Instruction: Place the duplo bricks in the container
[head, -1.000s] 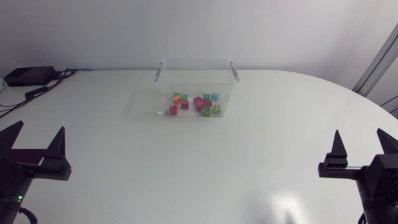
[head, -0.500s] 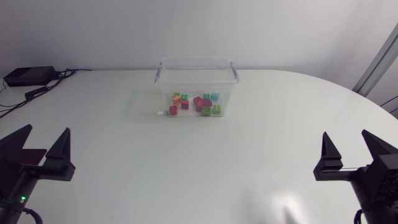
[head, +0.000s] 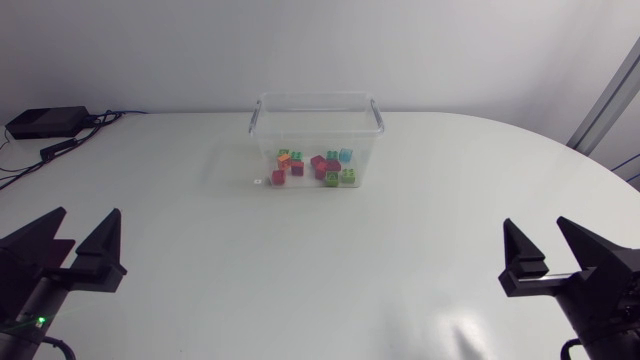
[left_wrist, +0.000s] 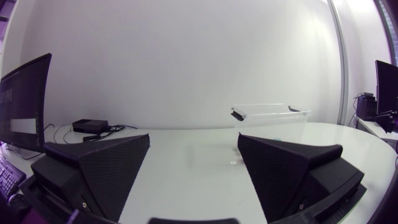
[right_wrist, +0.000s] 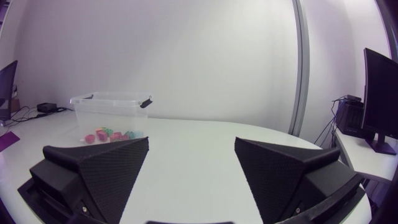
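1. The clear container (head: 270, 128) sits at the upper centre of the head view, with the duplo bricks (head: 315, 167) inside it (a mixed-colour heap).
2. Left gripper (head: 88, 214), lower left: fingers spread wide, holding nothing.
3. Right gripper (head: 535, 224), lower right: likewise wide apart, gripping nothing.

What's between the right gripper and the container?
Nothing; only bare table runs from the right gripper to the container, clearest in the head view.

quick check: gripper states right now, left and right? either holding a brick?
Left gripper: open, holding nothing.
Right gripper: open, holding nothing.
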